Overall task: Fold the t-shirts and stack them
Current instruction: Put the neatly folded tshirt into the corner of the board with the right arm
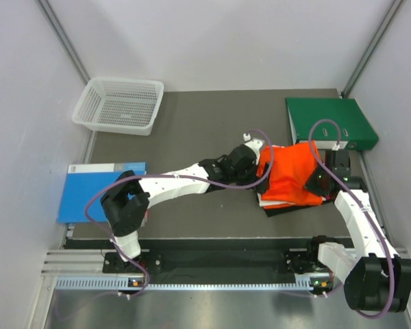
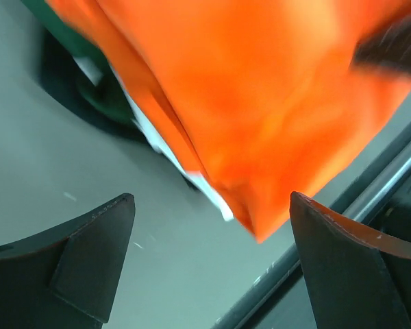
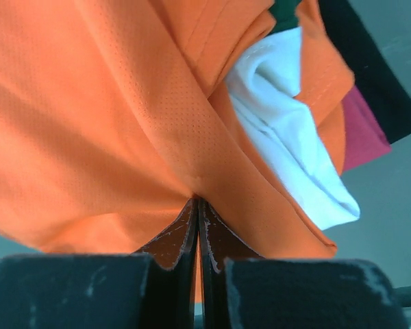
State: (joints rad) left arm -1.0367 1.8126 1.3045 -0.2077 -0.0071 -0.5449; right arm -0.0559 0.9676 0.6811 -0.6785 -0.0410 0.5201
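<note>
**Now: orange shirt over the stack, last fold not settled**

Position. You have the orange t-shirt [image 1: 291,175] at about 3 o'clock on the table [image 1: 192,130], lying over the stack [image 1: 279,209]. The right wrist view shows white, maroon and black layers under it.

Right gripper [image 3: 197,205]: jaws pressed together with a pinch of orange fabric between them, at the shirt's 3 o'clock edge.

Left gripper [image 2: 212,205]: jaws spread wide and holding nothing. The shirt's lower corner hangs just beyond the fingers [image 2: 99,236]. From above, this arm reaches across to the shirt's 9 o'clock edge.

Progress, as a judgement. Several shirts look folded and stacked already, and the orange one seems to be the last; no loose shirt shows elsewhere. It is bunched and lifted rather than flat, so you have its folding, squaring and release left to do.

Surroundings. Green binder [image 1: 331,122] sits at 1 o'clock, touching or just beside the shirt; I cannot tell which. White basket [image 1: 120,104] is at 10 o'clock and blue folder [image 1: 99,190] at 9 o'clock, both well apart from the work.
</note>
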